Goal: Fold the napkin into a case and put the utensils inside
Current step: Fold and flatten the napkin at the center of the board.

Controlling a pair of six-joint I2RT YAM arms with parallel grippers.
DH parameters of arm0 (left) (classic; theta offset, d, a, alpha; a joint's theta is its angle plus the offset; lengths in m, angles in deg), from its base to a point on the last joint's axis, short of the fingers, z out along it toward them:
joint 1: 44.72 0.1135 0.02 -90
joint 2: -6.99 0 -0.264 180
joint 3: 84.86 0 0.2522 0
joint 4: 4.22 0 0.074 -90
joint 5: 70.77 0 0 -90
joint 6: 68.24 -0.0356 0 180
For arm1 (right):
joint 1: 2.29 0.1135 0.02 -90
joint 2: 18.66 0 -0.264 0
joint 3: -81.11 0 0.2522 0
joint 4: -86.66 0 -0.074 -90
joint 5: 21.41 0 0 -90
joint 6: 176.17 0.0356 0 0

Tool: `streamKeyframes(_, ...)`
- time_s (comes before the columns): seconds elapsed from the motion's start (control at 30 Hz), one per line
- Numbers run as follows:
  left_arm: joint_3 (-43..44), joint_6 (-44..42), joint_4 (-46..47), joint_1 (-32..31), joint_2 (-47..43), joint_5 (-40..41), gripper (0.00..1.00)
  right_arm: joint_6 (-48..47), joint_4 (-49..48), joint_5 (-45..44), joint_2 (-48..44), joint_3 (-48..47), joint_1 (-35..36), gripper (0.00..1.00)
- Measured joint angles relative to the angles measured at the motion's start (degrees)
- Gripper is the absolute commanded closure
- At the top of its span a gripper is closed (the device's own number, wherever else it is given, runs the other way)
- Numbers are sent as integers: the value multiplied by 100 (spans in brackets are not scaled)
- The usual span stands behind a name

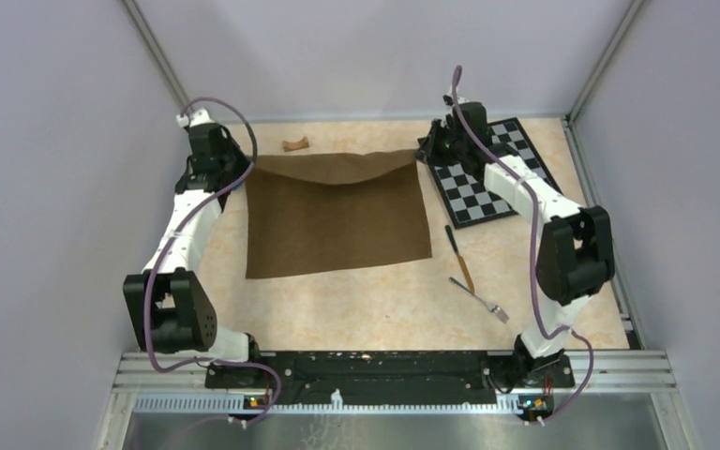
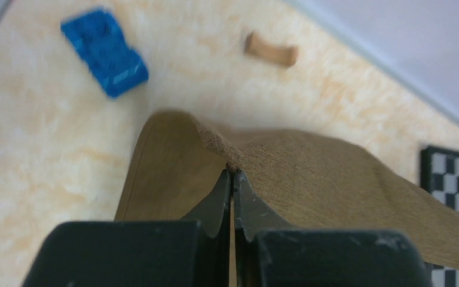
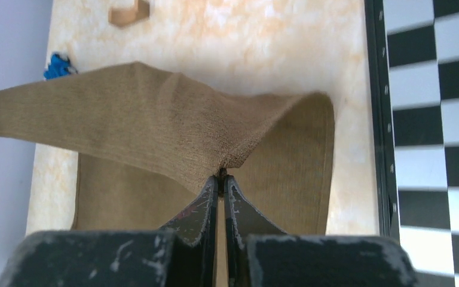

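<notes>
The dark-brown napkin (image 1: 336, 217) lies spread on the table, its far edge lifted and sagging between my two grippers. My left gripper (image 1: 241, 167) is shut on the napkin's far left corner (image 2: 215, 143). My right gripper (image 1: 424, 152) is shut on the far right corner (image 3: 239, 149). Both corners are held above the table. The dark-bladed knife (image 1: 459, 256) with brownish handle and the silver fork (image 1: 479, 298) lie to the right of the napkin, apart from it. No folded case shows.
A checkerboard (image 1: 485, 173) lies at the far right, under my right arm. A small tan piece (image 1: 294, 144) lies beyond the napkin's far edge. A blue block (image 2: 105, 49) sits at the far left. Walls close in the table.
</notes>
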Motion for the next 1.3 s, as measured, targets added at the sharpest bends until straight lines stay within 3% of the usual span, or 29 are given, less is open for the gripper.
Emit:
streamKeyframes(0.37, -1453, 201, -1513, 111, -214, -380, 100, 63, 42, 715, -1056, 2186, 2, 100)
streamKeyframes(0.6, -2135, 258, -1941, 114, -621, -68, 100, 52, 33, 979, -1462, 3176, 72, 100)
streamKeyframes(1.3, -2483, 452, -2253, 114, -417, 654, 100, -22, -214, 970, -1829, 3952, 400, 100)
